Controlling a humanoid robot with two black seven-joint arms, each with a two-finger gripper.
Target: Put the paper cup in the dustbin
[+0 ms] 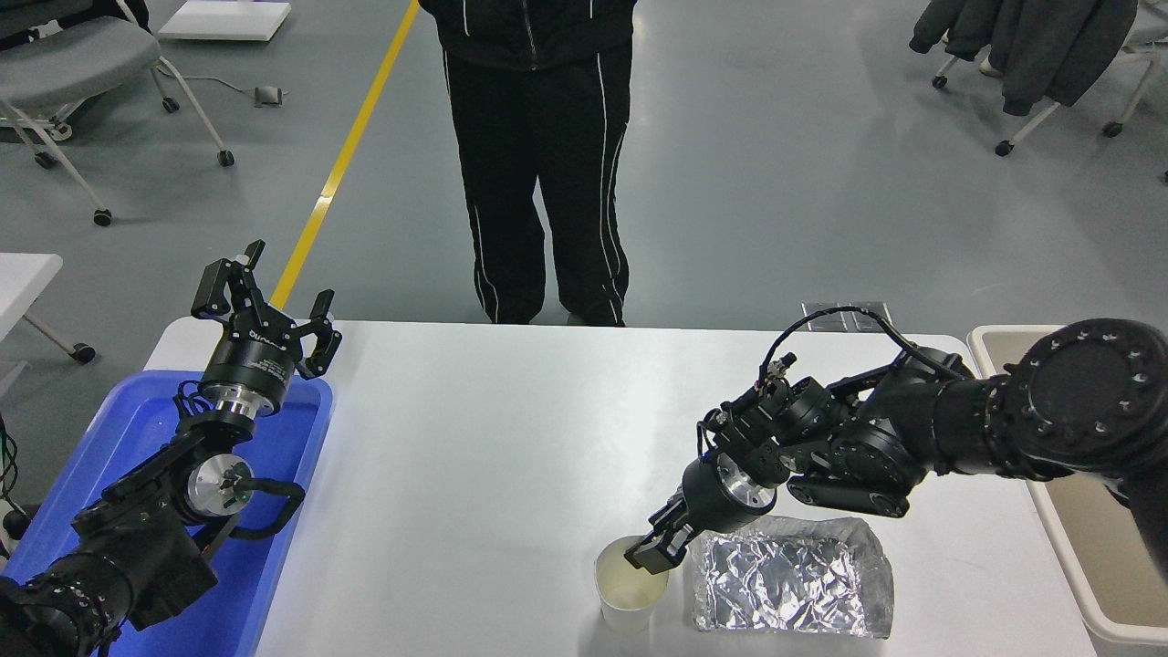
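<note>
A smooth white worktop (474, 456) is standing on a glossy grey floor crossed by a yellow line (342, 164), with a person (534, 155) in black trousers standing at its far side. The right hand (659, 547) is pinching the squashed rim of the cream paper cup (628, 589), just beside the crinkled foil tray (789, 577). The beige dustbin (1049, 538) (thick rounded rim) is sitting at the right edge. The left hand (265, 297) is hanging released over the blue tray (137, 429).
</note>
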